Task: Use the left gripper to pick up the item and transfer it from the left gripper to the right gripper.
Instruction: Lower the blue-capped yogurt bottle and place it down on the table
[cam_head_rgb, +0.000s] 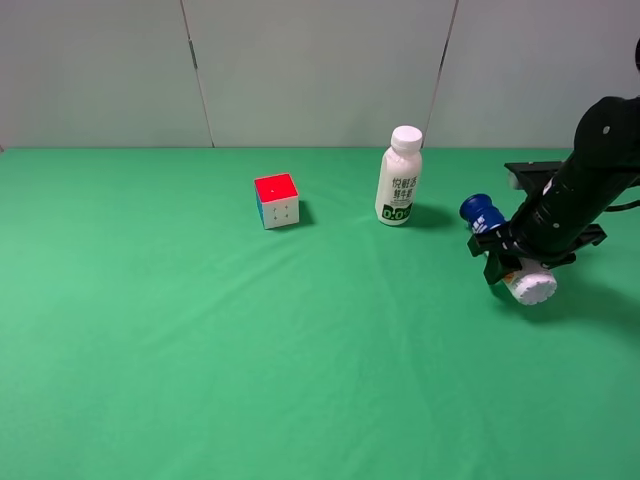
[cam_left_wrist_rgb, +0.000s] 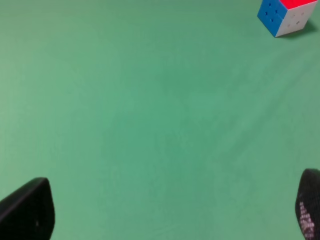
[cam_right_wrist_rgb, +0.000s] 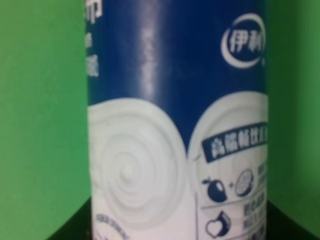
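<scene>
Exterior high view is giving us the widest account, so we are starting with the green table cloth (cam_head_rgb: 200, 350), which is serving as the bare working surface for everything else. We are seeing our right arm (cam_head_rgb: 590, 180) reaching in from the right edge, its right gripper (cam_head_rgb: 512, 260) closed around the blue-capped yogurt bottle (cam_head_rgb: 515, 262). We are holding the bottle on its side above the cloth, blue cap (cam_head_rgb: 481, 212) pointing toward the middle of the table and white base toward the camera; that sideways pose looks to us like the natural result of a hand-over, with the body clamped and both ends free. In the right wrist view the bottle (cam_right_wrist_rgb: 177, 130) is filling the picture, blue label above white, which fits a firm grasp close to the camera.

Our left gripper (cam_left_wrist_rgb: 165, 215) is showing only in its own wrist view: two black fingertips (cam_left_wrist_rgb: 27, 210) are standing wide apart with nothing between them, hanging over bare cloth. We are judging the transfer to be essentially complete.

Farther back, the white-capped milk bottle (cam_head_rgb: 398, 178) is standing upright, and the puzzle cube (cam_head_rgb: 277, 200) is sitting well to its left; both are apart from our grippers.
</scene>
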